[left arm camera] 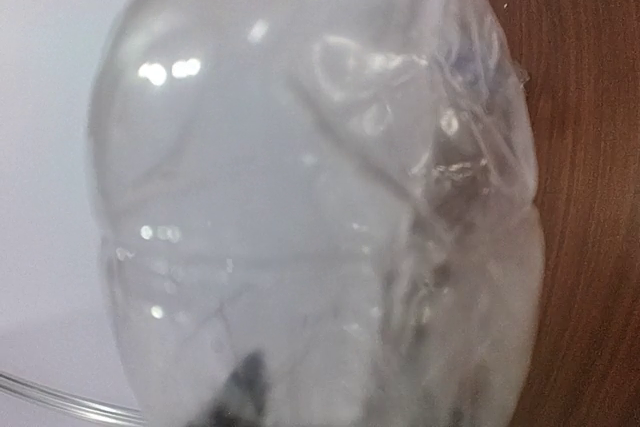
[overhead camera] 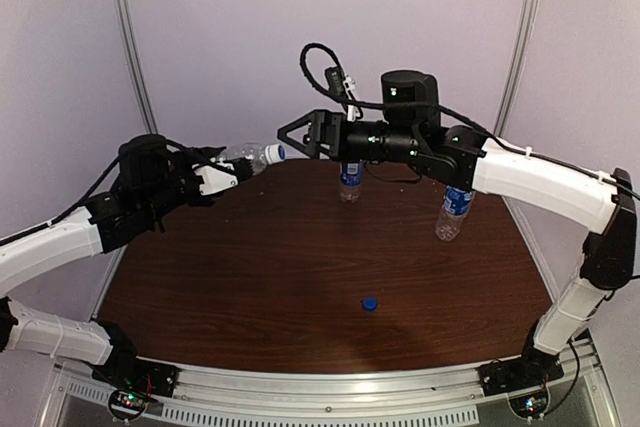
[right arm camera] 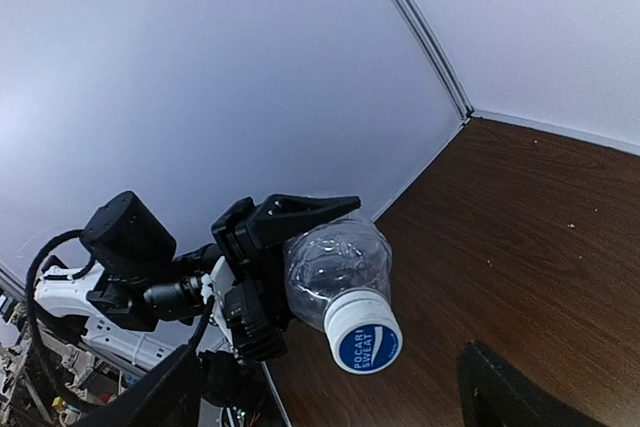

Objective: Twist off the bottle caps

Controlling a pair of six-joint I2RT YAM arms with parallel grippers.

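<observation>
My left gripper [overhead camera: 236,169] is shut on a clear, label-free bottle [overhead camera: 250,157] and holds it on its side above the table's far left. The bottle's body [left arm camera: 310,197] fills the left wrist view and hides the fingers there. Its white cap [right arm camera: 365,335] with a blue Pocari Sweat top is still on the neck and points at my right gripper [overhead camera: 292,139]. That gripper is open, its fingers [right arm camera: 505,392] wide on either side of the cap and clear of it. A loose dark blue cap [overhead camera: 370,303] lies on the table in front.
Two more bottles with blue labels stand upright on the dark wood table [overhead camera: 280,257]: one at the back middle [overhead camera: 350,179] under my right wrist, one at the right [overhead camera: 453,213] under the right forearm. White walls close in behind the table.
</observation>
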